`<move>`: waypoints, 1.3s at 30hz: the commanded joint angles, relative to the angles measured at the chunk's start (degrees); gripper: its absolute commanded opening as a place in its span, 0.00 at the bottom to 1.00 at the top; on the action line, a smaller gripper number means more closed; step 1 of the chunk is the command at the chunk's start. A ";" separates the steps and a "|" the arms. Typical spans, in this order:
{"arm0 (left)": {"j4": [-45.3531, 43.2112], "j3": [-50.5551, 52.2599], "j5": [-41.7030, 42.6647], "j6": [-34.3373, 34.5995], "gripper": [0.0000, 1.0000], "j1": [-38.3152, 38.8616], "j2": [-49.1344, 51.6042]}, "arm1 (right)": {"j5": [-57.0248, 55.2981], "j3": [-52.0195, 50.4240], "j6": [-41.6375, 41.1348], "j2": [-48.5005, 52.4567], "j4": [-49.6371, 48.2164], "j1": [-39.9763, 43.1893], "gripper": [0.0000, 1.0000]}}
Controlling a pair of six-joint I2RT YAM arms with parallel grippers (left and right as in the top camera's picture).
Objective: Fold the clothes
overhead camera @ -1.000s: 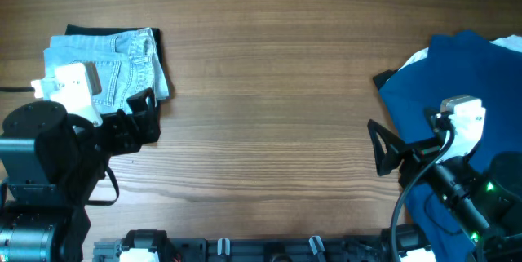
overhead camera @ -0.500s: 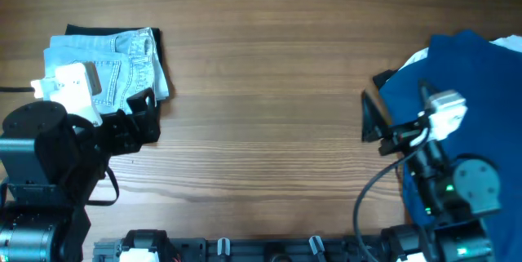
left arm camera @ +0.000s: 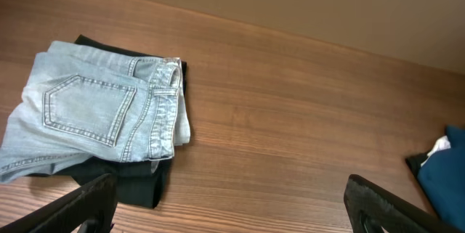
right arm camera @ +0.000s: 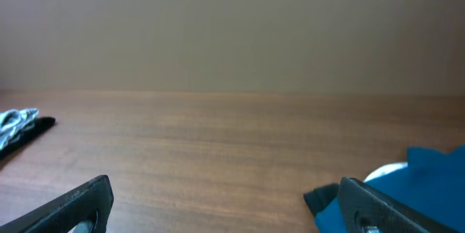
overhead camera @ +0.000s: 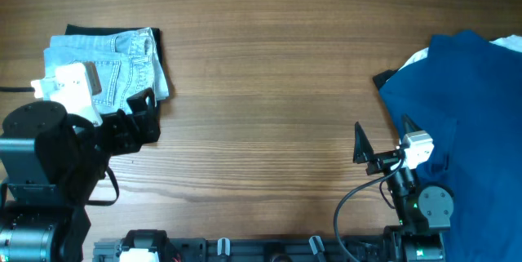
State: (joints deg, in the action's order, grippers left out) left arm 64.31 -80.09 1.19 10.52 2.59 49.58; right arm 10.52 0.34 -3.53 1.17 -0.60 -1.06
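Observation:
The folded light-blue jeans [overhead camera: 110, 62] lie at the far left on a black garment [overhead camera: 75, 30]; both show in the left wrist view, jeans [left arm camera: 94, 109] over black [left arm camera: 138, 182]. A navy garment [overhead camera: 465, 91] lies spread at the right over a white one [overhead camera: 510, 43] and a black one [overhead camera: 383, 78]. My left gripper [overhead camera: 140, 119] is open and empty just in front of the jeans [left arm camera: 232, 215]. My right gripper [overhead camera: 382, 135] is open and empty at the navy garment's left edge [right arm camera: 225, 211]; navy [right arm camera: 436, 168], white [right arm camera: 385, 173] and black [right arm camera: 323, 198] show beside its right finger.
The wooden table [overhead camera: 261, 91] spans the view between the two piles. The arm bases stand along the front edge. A plain wall rises behind the table in the wrist views.
My right arm has come down and turned at the navy garment's left edge, gripper still open. The left arm and the clothes have not moved.

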 commanded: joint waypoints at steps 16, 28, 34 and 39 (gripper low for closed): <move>-0.13 0.17 0.26 -1.11 1.00 0.31 -0.09 | 1.53 -0.04 0.52 -0.90 -0.42 0.28 1.00; -0.13 0.17 0.24 -1.14 1.00 0.31 -0.09 | 1.51 -0.02 0.50 -0.90 -0.44 0.28 1.00; -4.72 2.05 -2.36 -1.31 1.00 0.15 -0.44 | 1.53 -0.04 0.50 -0.90 -0.44 0.28 1.00; -25.83 17.70 -0.70 -1.11 1.00 0.07 -6.36 | 1.53 -0.04 0.52 -0.90 -0.44 0.28 1.00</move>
State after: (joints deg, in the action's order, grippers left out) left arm 47.09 -72.47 -0.12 10.13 2.59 47.16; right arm 10.94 0.34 -3.53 1.10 -0.78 -1.02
